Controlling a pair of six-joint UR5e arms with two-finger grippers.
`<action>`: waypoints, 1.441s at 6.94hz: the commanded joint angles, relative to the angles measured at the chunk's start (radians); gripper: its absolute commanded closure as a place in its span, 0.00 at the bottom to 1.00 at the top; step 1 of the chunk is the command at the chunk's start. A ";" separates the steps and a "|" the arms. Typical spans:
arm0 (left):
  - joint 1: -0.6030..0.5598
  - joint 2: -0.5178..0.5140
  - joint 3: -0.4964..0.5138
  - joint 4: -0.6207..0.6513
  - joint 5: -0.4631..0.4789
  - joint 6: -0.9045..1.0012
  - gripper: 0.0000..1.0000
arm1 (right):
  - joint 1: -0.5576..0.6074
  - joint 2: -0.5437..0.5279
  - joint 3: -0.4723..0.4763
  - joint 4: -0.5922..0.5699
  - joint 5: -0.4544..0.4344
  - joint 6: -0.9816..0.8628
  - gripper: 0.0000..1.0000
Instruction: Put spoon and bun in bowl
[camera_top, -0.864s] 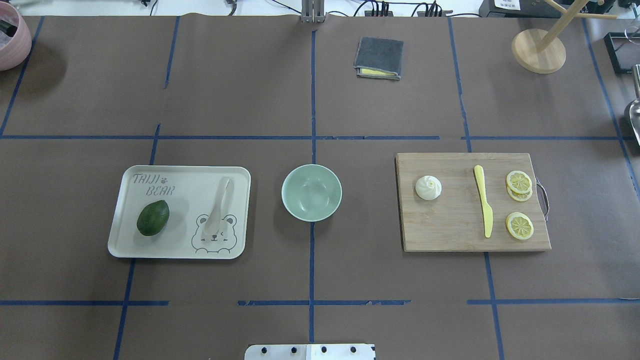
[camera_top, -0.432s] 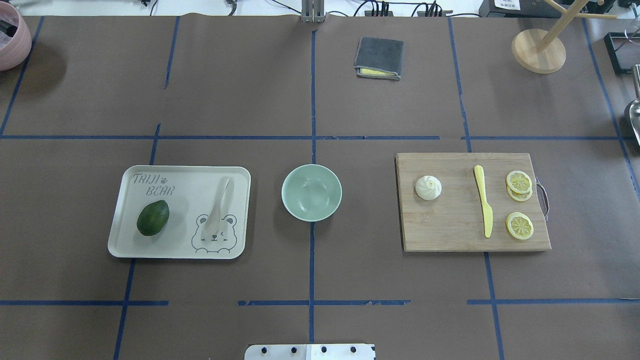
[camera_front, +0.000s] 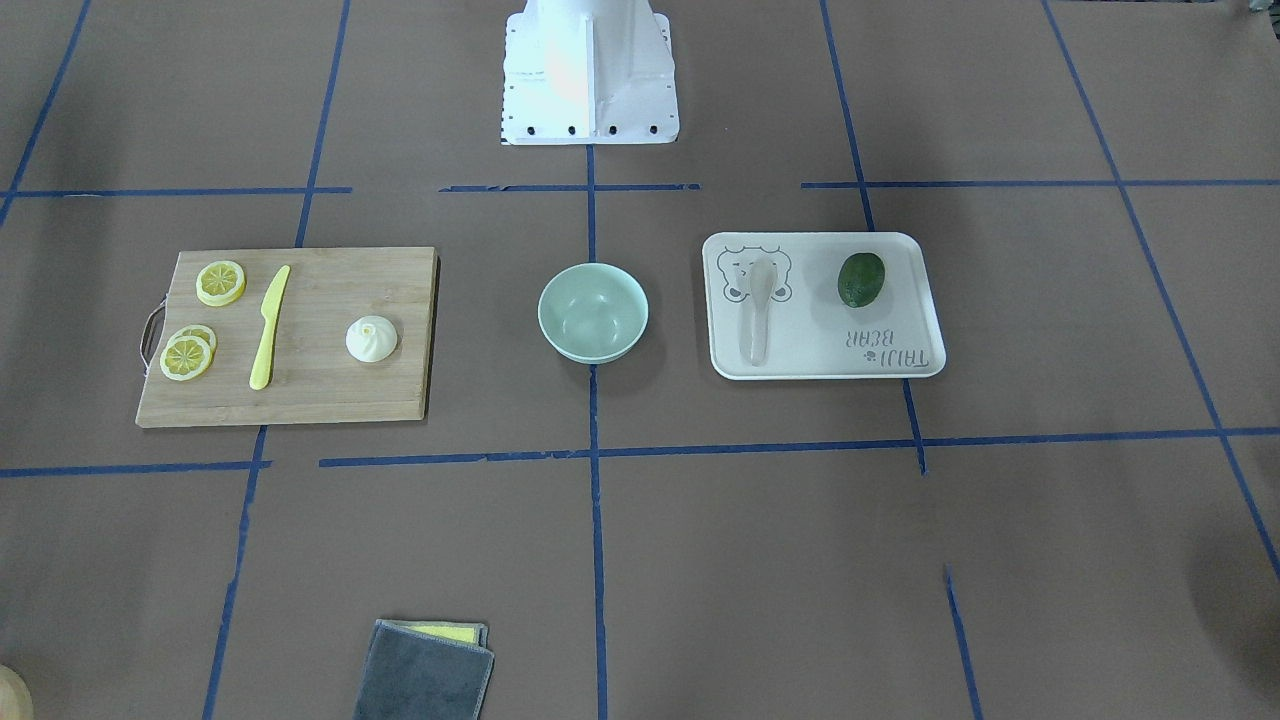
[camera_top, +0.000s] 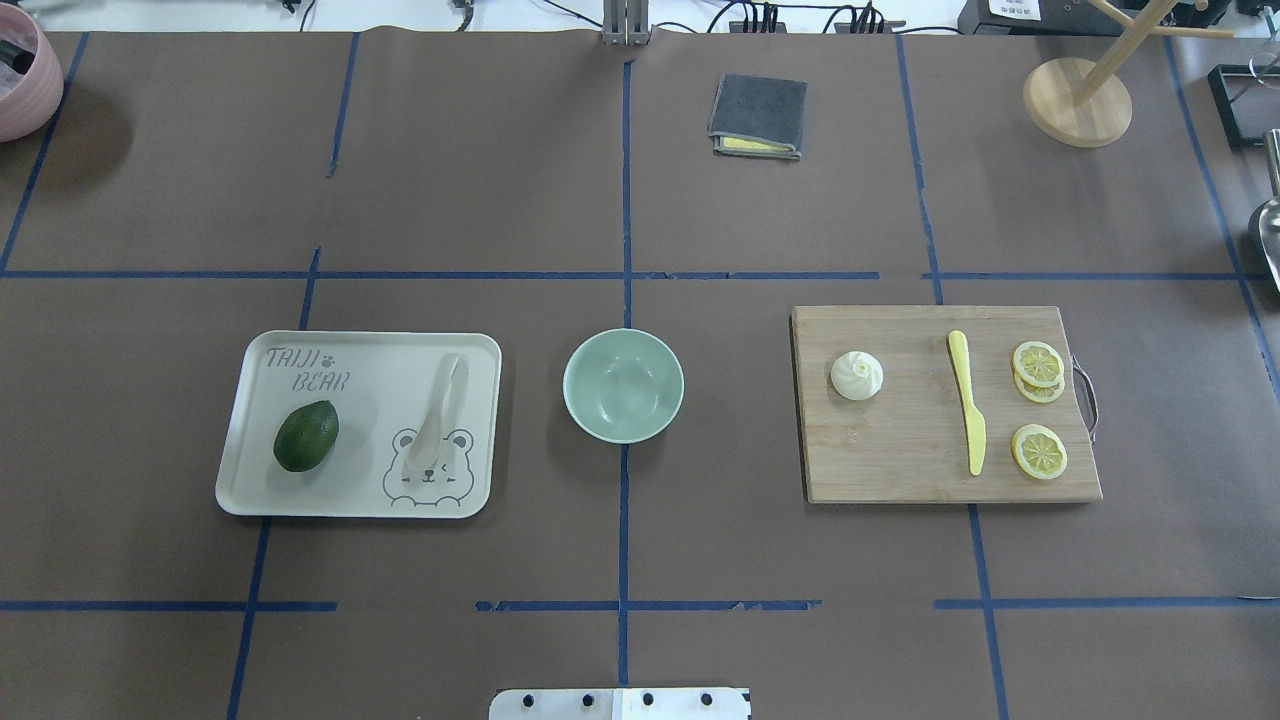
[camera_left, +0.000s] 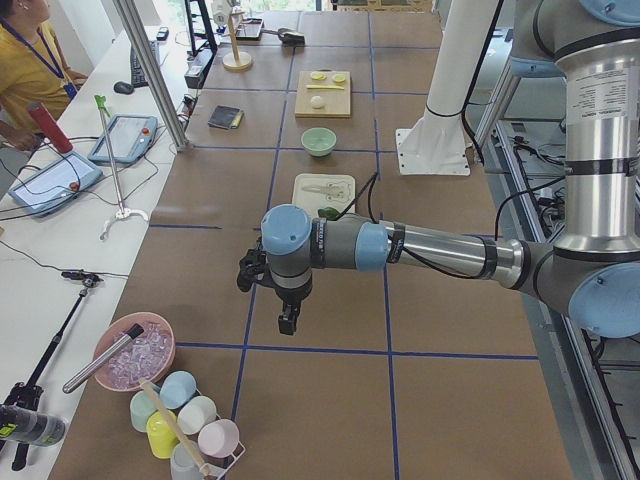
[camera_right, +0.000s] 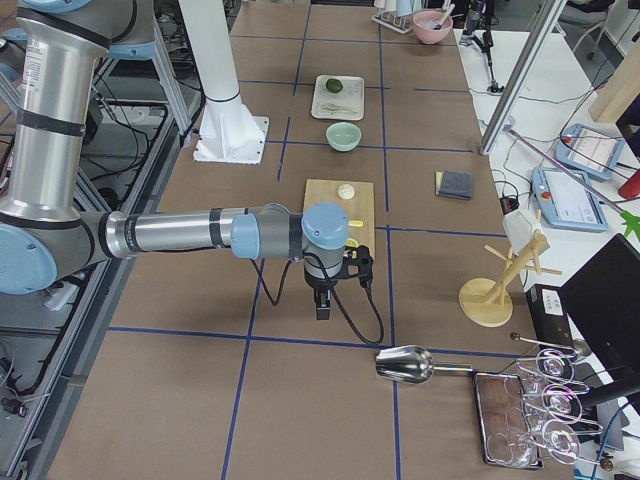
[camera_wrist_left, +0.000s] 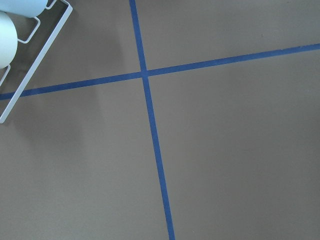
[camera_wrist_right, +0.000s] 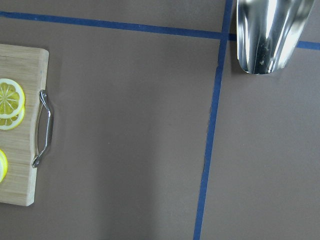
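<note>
The mint-green bowl (camera_top: 623, 385) stands empty at the table's middle. The beige spoon (camera_top: 437, 415) lies on a cream bear tray (camera_top: 360, 345) to its left, scoop toward the robot. The white pleated bun (camera_top: 857, 375) sits on a wooden cutting board (camera_top: 900, 470) to the bowl's right. Neither gripper shows in the overhead or front views. My left gripper (camera_left: 287, 322) hangs over bare table far off to the left. My right gripper (camera_right: 325, 310) hangs just beyond the board's handle end. I cannot tell whether either is open or shut.
An avocado (camera_top: 306, 435) lies on the tray. A yellow plastic knife (camera_top: 968, 400) and lemon slices (camera_top: 1038, 365) lie on the board. A grey cloth (camera_top: 758, 115) lies at the back. A metal scoop (camera_wrist_right: 267, 32) and a wooden stand (camera_top: 1077, 100) are at the right end, a cup rack (camera_left: 185, 420) at the left.
</note>
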 joint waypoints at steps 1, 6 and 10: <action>0.021 -0.009 -0.046 -0.034 -0.100 0.005 0.00 | 0.000 0.002 0.007 0.001 0.027 0.003 0.00; 0.524 -0.096 -0.048 -0.763 -0.070 -0.732 0.00 | -0.006 -0.007 0.029 0.000 0.079 -0.004 0.00; 0.937 -0.380 0.025 -0.642 0.392 -1.139 0.01 | -0.006 -0.007 0.026 0.000 0.084 -0.008 0.00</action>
